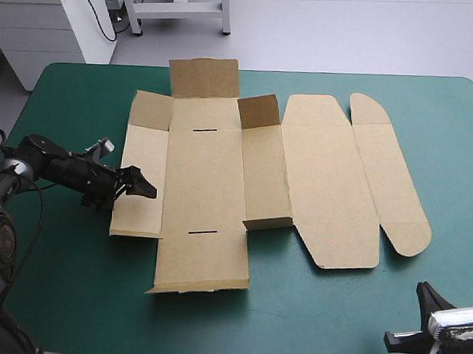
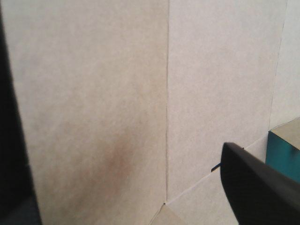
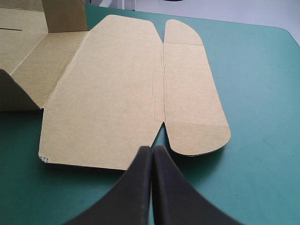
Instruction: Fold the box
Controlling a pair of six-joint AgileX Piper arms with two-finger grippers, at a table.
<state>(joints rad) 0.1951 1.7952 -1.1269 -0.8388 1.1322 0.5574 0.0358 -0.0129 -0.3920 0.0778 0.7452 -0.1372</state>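
The brown box (image 1: 220,176) lies as a cut sheet in the middle of the teal-green table. Two flaps (image 1: 204,77) at its far side stand raised, and its near right wall (image 1: 267,224) is slightly lifted. My left gripper (image 1: 138,184) is at the outer edge of the sheet's left panel (image 1: 142,179), open. In the left wrist view the board (image 2: 140,93) fills the space between the fingers (image 2: 258,187). My right gripper (image 1: 427,294) sits near the table's front right corner, shut, and touches nothing. Ahead of its tip (image 3: 152,151) lie the lid panel (image 3: 108,93) and the rounded flap (image 3: 190,84).
Bare teal-green cover (image 1: 433,117) surrounds the sheet on the right and along the near side (image 1: 308,318). A white cabinet (image 1: 49,21) stands beyond the table's far left corner.
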